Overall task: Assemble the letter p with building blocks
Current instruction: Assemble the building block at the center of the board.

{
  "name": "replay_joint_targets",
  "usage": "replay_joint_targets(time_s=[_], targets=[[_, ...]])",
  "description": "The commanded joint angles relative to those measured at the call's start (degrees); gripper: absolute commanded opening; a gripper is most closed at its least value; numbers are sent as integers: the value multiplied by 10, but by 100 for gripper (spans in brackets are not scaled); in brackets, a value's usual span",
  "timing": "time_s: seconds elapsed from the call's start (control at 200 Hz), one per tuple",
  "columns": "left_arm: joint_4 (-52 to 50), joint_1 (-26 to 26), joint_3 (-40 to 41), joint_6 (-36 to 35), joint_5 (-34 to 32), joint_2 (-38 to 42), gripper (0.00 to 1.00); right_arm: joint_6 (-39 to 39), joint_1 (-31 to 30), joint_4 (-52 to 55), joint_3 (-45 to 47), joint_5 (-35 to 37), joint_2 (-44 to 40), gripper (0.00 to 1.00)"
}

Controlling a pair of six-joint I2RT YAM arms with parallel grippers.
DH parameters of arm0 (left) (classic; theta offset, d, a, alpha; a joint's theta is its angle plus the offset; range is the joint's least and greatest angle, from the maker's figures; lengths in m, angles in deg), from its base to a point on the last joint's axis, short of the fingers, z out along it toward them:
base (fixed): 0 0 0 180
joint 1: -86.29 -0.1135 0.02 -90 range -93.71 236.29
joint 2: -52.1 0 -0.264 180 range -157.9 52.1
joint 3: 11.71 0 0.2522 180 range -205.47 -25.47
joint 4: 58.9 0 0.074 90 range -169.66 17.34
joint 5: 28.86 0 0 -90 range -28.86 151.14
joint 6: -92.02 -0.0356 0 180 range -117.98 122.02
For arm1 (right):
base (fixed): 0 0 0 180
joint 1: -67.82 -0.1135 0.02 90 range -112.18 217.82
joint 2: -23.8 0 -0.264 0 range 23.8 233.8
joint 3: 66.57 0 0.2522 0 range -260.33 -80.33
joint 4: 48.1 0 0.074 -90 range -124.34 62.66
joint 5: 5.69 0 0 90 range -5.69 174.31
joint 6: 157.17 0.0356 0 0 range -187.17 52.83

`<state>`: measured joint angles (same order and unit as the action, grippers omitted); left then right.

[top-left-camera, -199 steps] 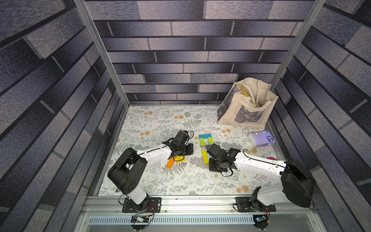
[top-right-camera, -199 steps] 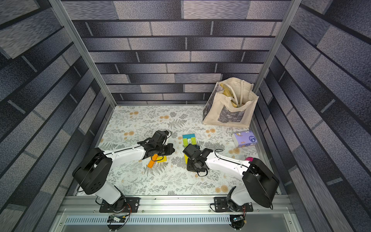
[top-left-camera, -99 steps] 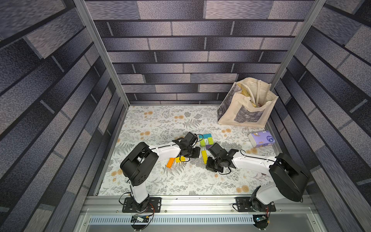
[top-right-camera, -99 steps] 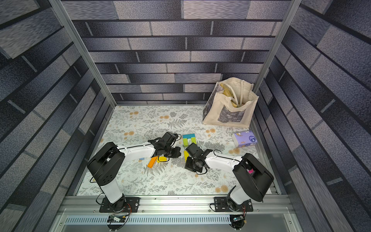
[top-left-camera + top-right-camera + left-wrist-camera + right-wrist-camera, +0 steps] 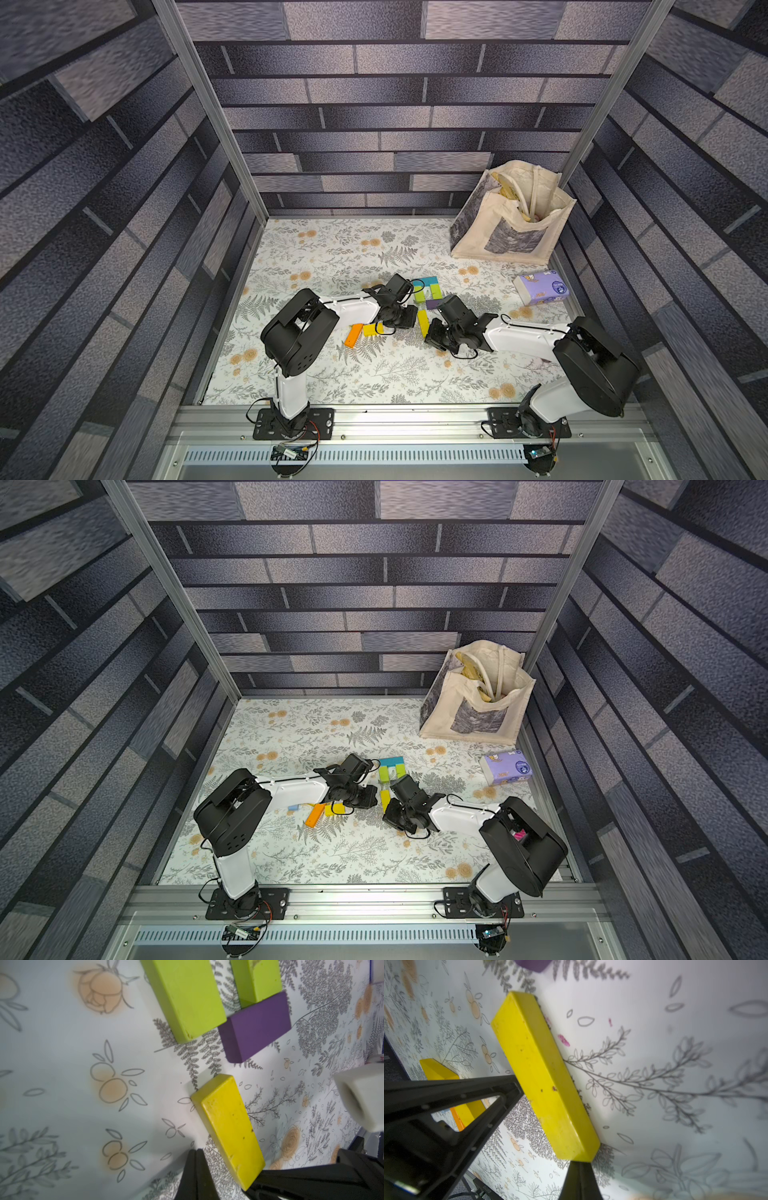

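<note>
The building blocks lie mid-table. A teal block point(image 5: 424, 281), two lime green blocks point(image 5: 419, 296) point(image 5: 187, 997) and a purple block point(image 5: 255, 1026) form a cluster. A long yellow block point(image 5: 422, 322) point(image 5: 228, 1126) point(image 5: 544, 1076) lies just in front of the cluster. My left gripper point(image 5: 412, 322) point(image 5: 196, 1153) is shut and empty, its tip on the table beside that block's near end. My right gripper point(image 5: 430, 337) point(image 5: 580, 1165) is shut and empty too, its tip against the block's near end face. An orange block point(image 5: 353, 335), a short yellow block point(image 5: 370, 329) and a light blue block point(image 5: 293, 807) lie left of it.
A canvas tote bag point(image 5: 511, 224) stands at the back right corner. A lilac tissue pack point(image 5: 540, 287) lies in front of it by the right wall. Brick-pattern walls close in three sides, and a metal rail point(image 5: 415, 419) carries both arm bases at the front.
My left gripper has moved right, from over the orange and short yellow blocks to the long yellow block's side. The right gripper moved down to that block's near end. Both stayed shut.
</note>
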<state>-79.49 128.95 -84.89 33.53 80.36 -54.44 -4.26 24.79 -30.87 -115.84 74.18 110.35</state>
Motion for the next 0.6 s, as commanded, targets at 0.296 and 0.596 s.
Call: replay_joint_targets(time_s=[0.296, 0.596], targets=[[18, -18, -10, 23, 31, -45, 0, 11, 19, -3, 24, 35, 29, 0], [8, -26, -17, 35, 28, -49, 0, 9, 34, -14, 22, 21, 45, 0]])
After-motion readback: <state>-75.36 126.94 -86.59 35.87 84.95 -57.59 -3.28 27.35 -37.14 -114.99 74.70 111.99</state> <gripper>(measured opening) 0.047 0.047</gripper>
